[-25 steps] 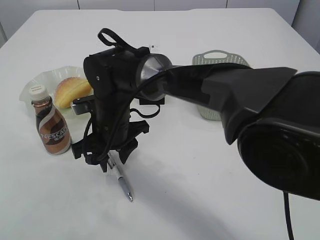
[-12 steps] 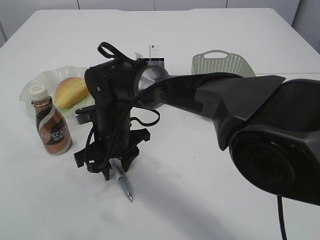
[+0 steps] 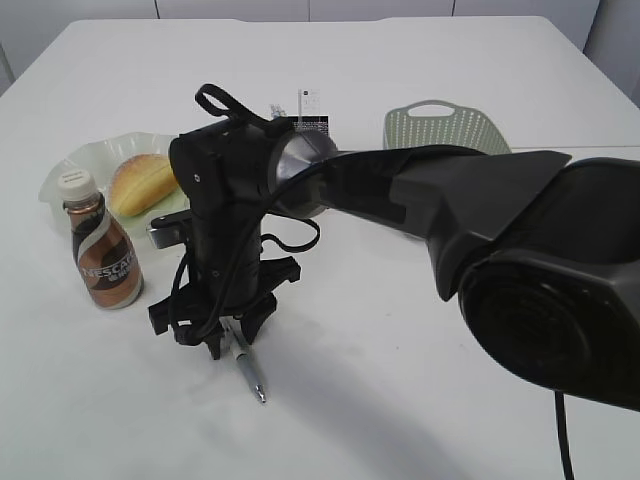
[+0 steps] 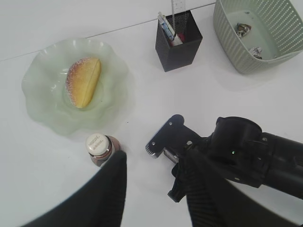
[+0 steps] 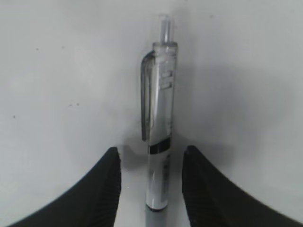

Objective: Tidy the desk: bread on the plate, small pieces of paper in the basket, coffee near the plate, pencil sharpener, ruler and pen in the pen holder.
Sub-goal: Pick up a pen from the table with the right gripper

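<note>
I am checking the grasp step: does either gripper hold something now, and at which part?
Nothing is held yet. The right gripper stands open around the middle of the pen, which lies on the desk; its fingers do not touch it. The left gripper is empty.

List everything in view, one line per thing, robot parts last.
desk: one, white, under everything.
plate: one, pale green, left side.
bread: one, golden brown, on the plate.
coffee: one, brown with white cap, standing beside the plate.
pen holder: one, black mesh, holding a clear ruler.
basket: one, grey-green, right of the holder.
paper pieces: at least two, inside the basket.
pen: one, clear and silver, lying on the desk.
right gripper: black fingers either side of the pen, not closed.
left gripper: black, raised over the scene, holding nothing.
</note>
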`<state>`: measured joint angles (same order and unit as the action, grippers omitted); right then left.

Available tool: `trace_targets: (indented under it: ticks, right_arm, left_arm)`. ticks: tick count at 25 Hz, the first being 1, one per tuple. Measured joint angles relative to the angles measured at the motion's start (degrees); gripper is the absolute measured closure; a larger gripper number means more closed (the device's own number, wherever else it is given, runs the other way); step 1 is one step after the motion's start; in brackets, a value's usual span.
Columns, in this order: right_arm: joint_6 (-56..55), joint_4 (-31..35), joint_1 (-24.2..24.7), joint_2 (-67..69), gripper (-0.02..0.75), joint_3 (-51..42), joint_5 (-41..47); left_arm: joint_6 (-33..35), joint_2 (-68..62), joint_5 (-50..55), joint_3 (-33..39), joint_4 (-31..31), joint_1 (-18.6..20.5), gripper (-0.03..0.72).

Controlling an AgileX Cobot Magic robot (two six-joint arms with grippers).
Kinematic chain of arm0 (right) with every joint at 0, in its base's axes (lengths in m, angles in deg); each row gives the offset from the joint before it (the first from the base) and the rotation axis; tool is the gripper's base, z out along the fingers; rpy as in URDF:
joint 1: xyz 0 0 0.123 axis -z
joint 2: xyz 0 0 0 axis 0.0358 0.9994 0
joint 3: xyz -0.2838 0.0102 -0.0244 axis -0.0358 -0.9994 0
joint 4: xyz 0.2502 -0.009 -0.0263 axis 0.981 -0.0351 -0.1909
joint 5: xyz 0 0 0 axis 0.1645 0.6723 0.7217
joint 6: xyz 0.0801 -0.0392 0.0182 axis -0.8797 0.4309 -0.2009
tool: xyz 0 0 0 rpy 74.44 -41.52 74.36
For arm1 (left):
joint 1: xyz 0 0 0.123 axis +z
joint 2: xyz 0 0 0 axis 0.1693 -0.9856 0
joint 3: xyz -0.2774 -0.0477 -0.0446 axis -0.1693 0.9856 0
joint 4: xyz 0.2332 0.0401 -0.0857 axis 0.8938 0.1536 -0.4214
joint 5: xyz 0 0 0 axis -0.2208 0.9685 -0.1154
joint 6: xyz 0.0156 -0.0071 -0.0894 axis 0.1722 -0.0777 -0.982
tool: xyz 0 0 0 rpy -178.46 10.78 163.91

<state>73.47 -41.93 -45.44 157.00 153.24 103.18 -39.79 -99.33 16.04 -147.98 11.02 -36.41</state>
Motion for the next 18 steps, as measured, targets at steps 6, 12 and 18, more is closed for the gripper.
trace_targets:
  ticks: [6, 12, 18]
  right_arm:
    - [0.0, 0.0, 0.0, 0.0, 0.418, 0.0, 0.0]
    - [0.0, 0.0, 0.0, 0.0, 0.419, 0.0, 0.0]
    - [0.0, -0.12, 0.0, 0.0, 0.419, 0.0, 0.0]
  left_arm:
    - [0.0, 0.0, 0.0, 0.0, 0.0, 0.0, 0.381]
    - [0.0, 0.0, 0.0, 0.0, -0.52, 0.0, 0.381]
    - [0.0, 0.0, 0.0, 0.0, -0.63, 0.0, 0.381]
